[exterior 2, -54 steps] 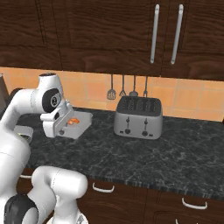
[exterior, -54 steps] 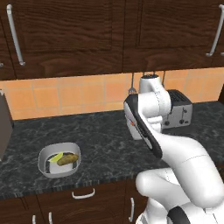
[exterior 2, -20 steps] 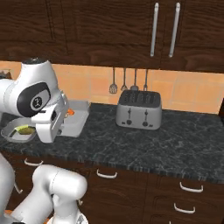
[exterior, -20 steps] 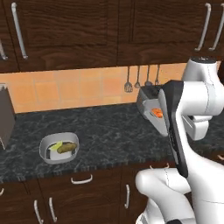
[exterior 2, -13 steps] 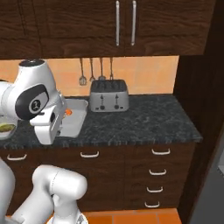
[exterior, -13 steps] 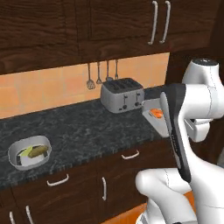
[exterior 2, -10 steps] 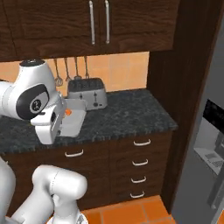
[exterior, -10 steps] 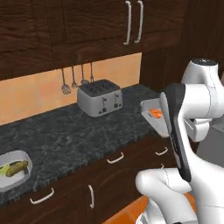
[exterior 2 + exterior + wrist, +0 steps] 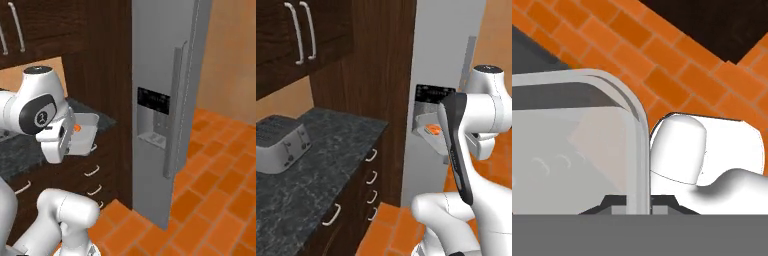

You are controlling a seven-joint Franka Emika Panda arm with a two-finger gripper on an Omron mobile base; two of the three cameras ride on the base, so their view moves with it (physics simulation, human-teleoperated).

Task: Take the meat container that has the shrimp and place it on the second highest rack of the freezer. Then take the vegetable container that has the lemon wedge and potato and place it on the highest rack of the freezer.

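Here the gripper holds the meat container by its rim, the shrimp inside, facing the freezer.

The freezer stood open at twelve o'clock, its door and bar handle barring the shelves. Open tiled floor lay at two o'clock.
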